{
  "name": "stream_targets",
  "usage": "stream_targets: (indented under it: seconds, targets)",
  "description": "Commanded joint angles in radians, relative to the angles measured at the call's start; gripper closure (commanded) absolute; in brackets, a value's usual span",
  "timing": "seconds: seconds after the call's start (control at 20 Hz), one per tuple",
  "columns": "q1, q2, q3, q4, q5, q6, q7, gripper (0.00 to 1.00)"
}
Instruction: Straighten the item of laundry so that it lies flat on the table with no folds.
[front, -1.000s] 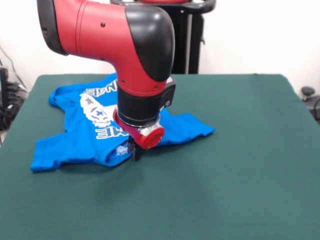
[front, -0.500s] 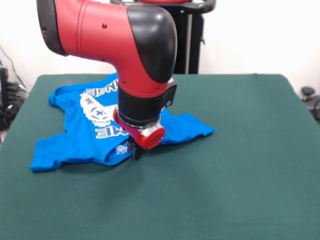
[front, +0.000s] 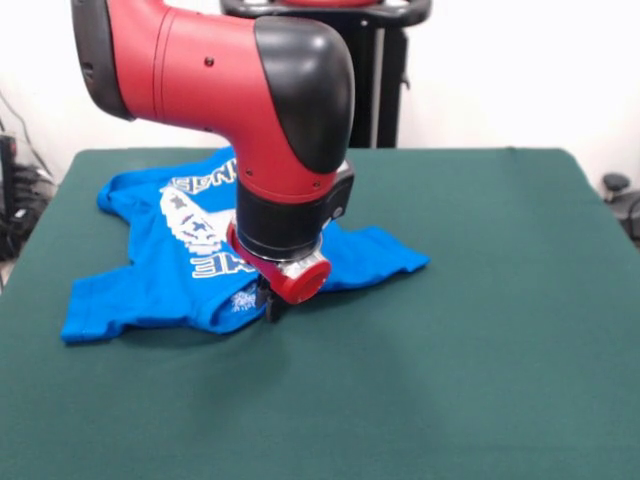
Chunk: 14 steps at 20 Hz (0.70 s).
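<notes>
The gripper (front: 271, 307) is down at the near edge of the blue T-shirt (front: 150, 285), its dark tips just showing below the red wrist; whether it is parted or clamped on cloth I cannot tell (the wrist hides most of it). The shirt lies rumpled on the green table (front: 470, 330), left of centre, one sleeve reaching right, the other toward the near left, white print showing in folds.

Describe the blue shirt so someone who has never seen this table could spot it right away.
On the dark green table, look left of centre, beneath the red arm's claw. There lies the blue T-shirt, rumpled, with white lettering; it is the only bright cloth there.
</notes>
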Motion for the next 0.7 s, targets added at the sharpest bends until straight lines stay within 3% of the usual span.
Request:
stream_targets:
  seconds: [0.05, 0.7]
  targets:
    - [0.056, -0.007, 0.169, -0.179, 0.056, -0.068, -0.025, 1.0]
    - [0.074, -0.007, 0.165, -0.24, 0.052, 0.02, -0.025, 1.0]
